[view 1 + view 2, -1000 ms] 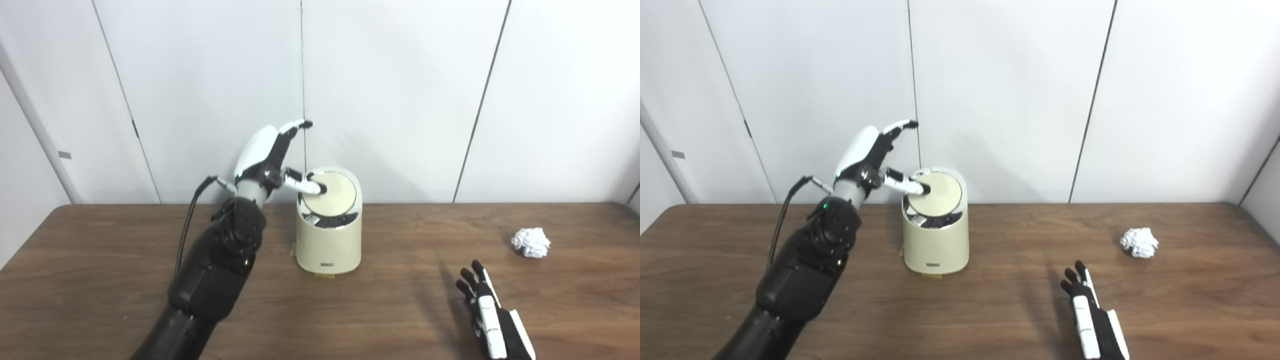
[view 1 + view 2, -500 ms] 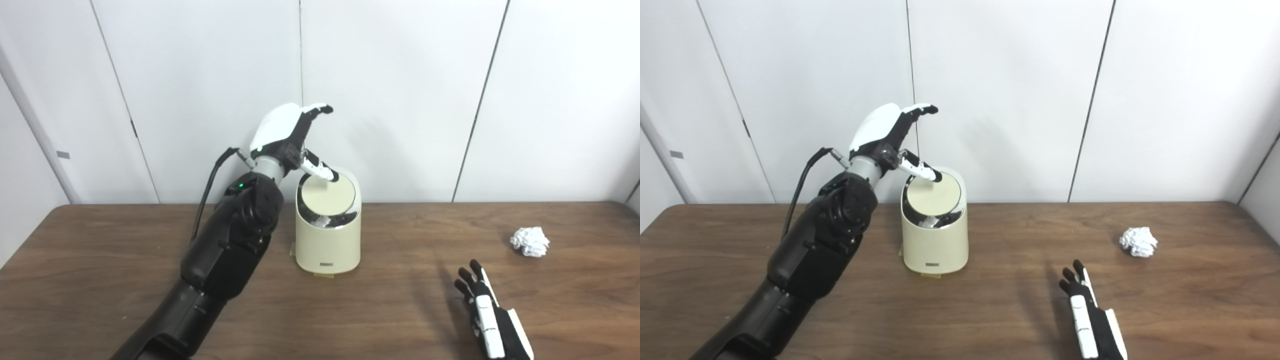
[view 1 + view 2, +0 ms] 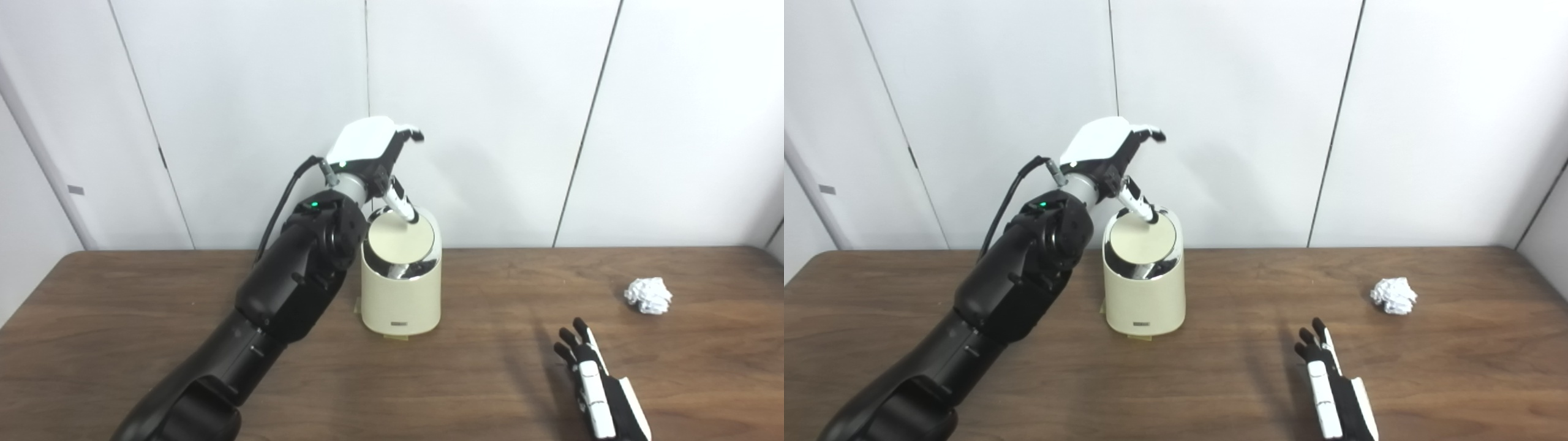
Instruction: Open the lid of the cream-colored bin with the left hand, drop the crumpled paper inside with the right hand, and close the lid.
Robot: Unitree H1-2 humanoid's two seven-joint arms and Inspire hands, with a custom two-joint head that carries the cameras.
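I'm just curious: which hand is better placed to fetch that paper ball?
The right hand. It is open above the table near the paper ball, while the left hand is over the bin's lid.

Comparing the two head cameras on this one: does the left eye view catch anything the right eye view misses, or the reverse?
Left eye only: a longer run of the table's left edge.
Right eye only: a broad strip of the side wall at the room's right corner, barely a sliver in the other view.
Both: the left hand, open, with its thumb just above the far part of the lid of the cream bin; the crumpled paper lying on the table; the right hand, open, near the front edge.
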